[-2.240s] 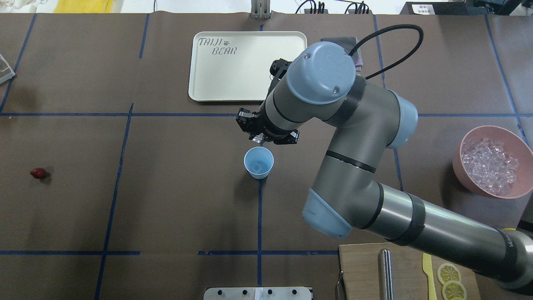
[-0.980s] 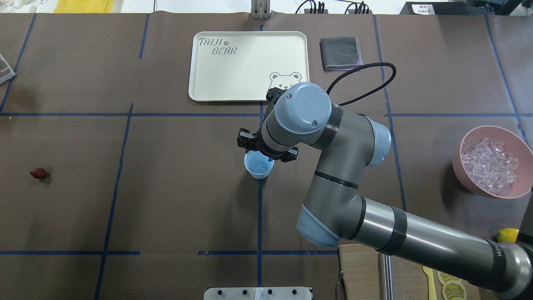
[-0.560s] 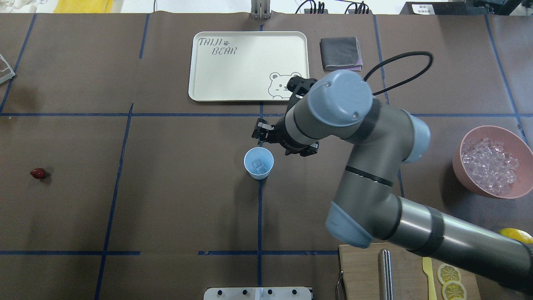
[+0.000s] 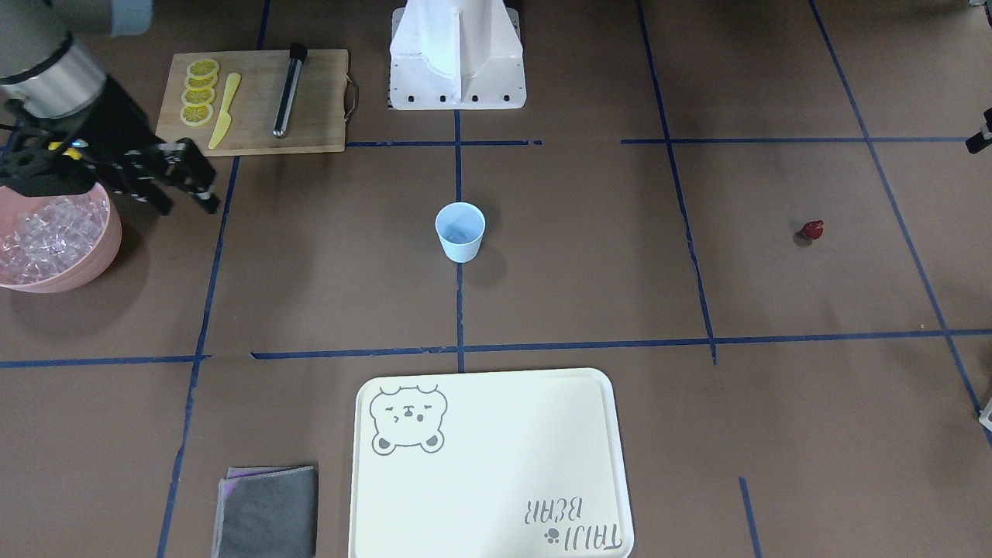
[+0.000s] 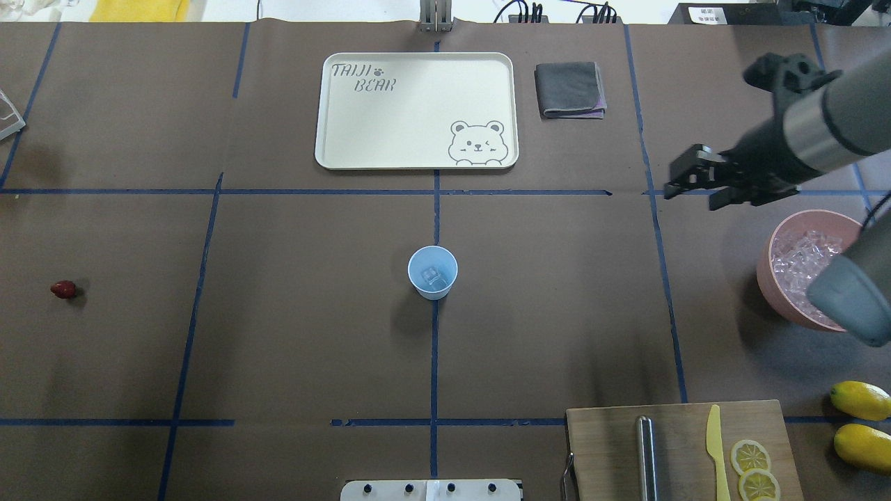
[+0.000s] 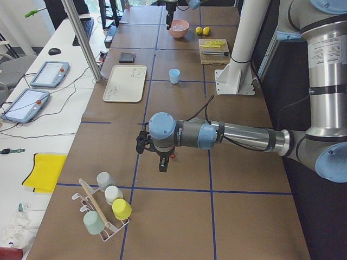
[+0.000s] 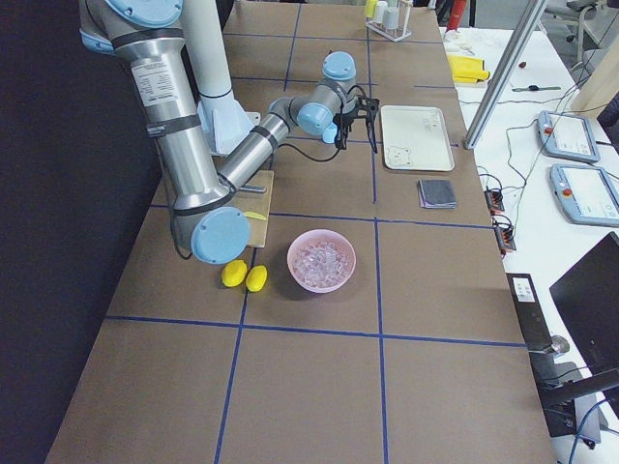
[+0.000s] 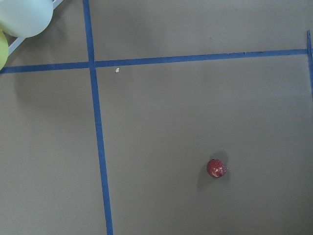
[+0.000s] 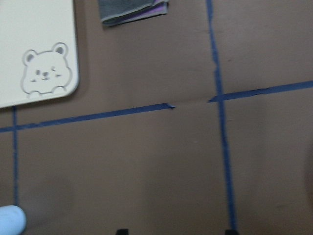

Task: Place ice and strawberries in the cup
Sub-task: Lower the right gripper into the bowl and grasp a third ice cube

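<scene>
At table's right end: pink bowl (image 5: 785, 306) heaped with ice (image 5: 800, 261). Right gripper (image 5: 692, 191) beside it, fingers spread, empty. Left gripper (image 6: 160, 161) wide open, empty. Blue cup (image 5: 433, 292) at centre, ice inside. Strawberry (image 5: 63, 289) far left, on bare table.

In the overhead view the pink bowl (image 5: 774, 296) loses its 4 o'clock side behind the right arm (image 5: 853, 303). The ice (image 5: 431, 277) inside the cup (image 5: 436, 293) is too small to count. From the desk's left end, only a red speck of strawberry (image 6: 172, 156) shows beside the left claw (image 6: 161, 162), and its jaws stand wide open. The right wrist view is blurred, with the cup a sliver at 7 o'clock.
</scene>
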